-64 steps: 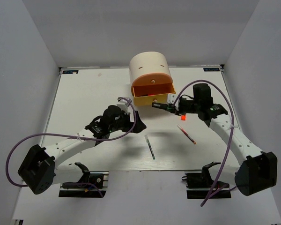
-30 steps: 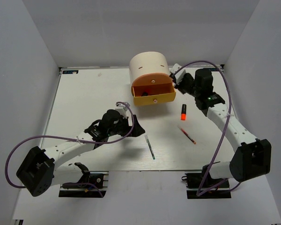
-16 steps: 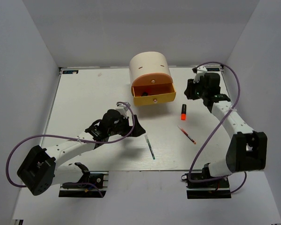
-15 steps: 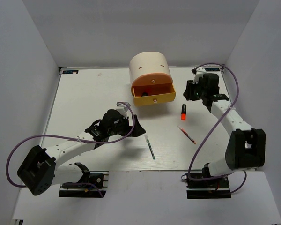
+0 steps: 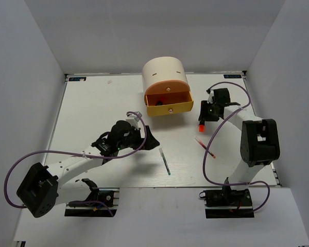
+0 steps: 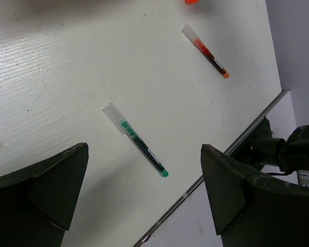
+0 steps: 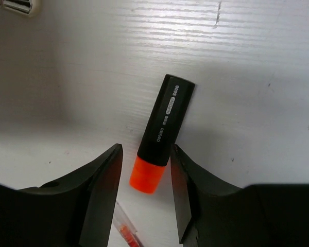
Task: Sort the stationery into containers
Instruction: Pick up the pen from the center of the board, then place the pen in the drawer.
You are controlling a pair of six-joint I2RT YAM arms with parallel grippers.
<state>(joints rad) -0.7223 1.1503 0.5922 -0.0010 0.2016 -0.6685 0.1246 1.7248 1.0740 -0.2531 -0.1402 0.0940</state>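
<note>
So, what has changed on your right side?

A second ago my right pincer (image 7: 144, 149) was up beside the cream cabinet (image 5: 165, 69). Now it has swung down over the orange-ended marker (image 7: 165, 121). Its jaws stand partly apart, one on each side of the orange end, and they lift nothing. I cannot tell whether they touch it. The marker lies where it lay before, flat on the counter (image 5: 92, 103), to the right of the yellow lower drawer (image 5: 170, 109).

And the left?

Hardly moved. My left pincer (image 6: 144, 152) is spread wide and empty. The thin dark pen (image 6: 136, 145) shows between its fingers, lying on the counter below.

What can't you make out?

From above, my right wrist covers the marker's black body, so only the orange tip shows. The yellow lower drawer has a dark spot or two, too small to name. The thin red pen (image 6: 206, 50) is cut off at the bottom of my right wrist view.

Anything close by?

The red pen lies near the marker's orange end, on the side toward my bases, apart from it. The cabinet stands just left of my right pincer.
</note>
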